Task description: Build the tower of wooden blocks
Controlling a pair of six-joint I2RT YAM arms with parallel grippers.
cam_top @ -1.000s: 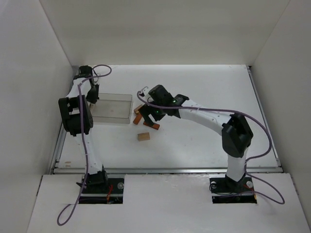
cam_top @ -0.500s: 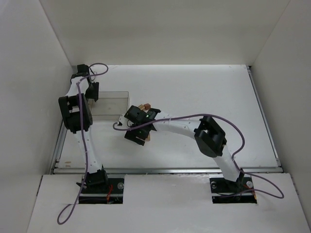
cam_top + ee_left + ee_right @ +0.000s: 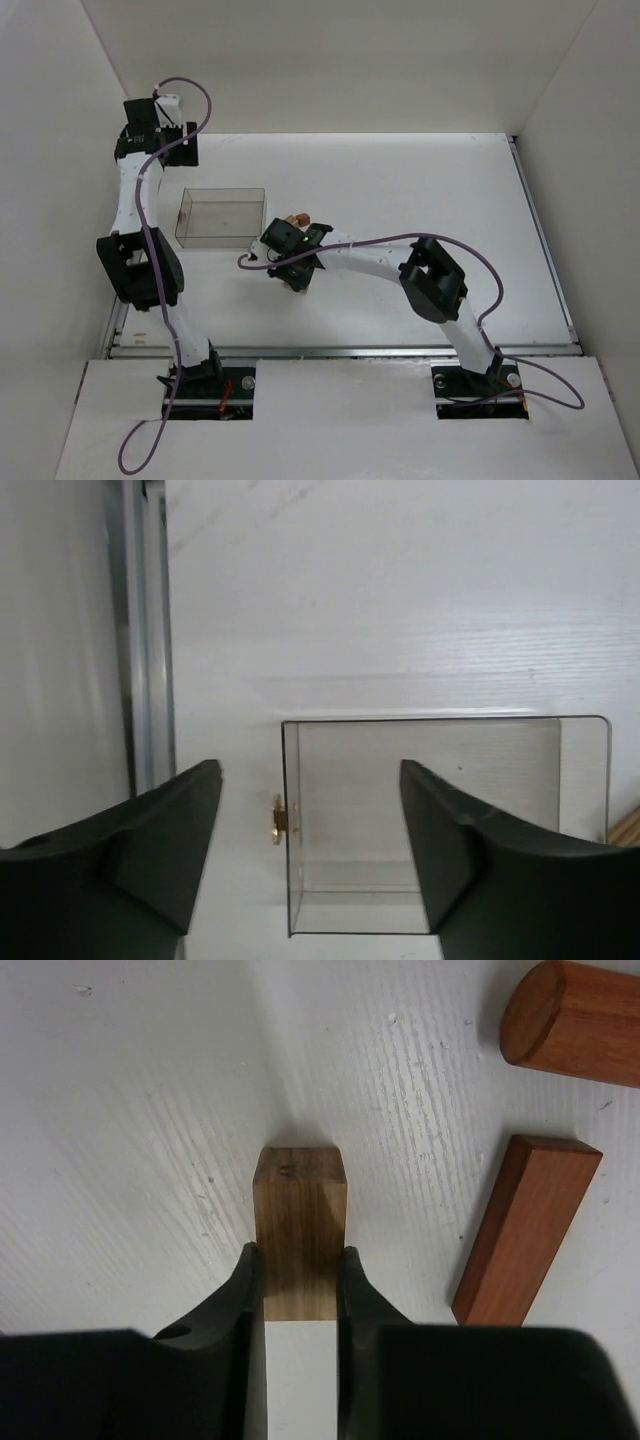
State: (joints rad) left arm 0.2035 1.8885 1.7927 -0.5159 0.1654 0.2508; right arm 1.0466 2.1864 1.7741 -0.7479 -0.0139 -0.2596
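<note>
My right gripper is shut on a light tan wooden block that rests on the white table, its fingers pressed against the block's two sides. A reddish-brown bar lies flat just right of it, and a round reddish-brown piece lies further off. In the top view the right gripper is low at mid-table, with more small blocks just behind it. My left gripper is raised at the far left, open and holding nothing; in its wrist view the left gripper hangs high above the box.
A clear plastic box stands left of the blocks, with a small brass latch on its left wall. A metal rail runs along the table's left edge. White walls close in the table on three sides.
My right gripper swung left and toward the near side from the block cluster and shut on the tan block. My left gripper opened and rose up and back from the clear box.
</note>
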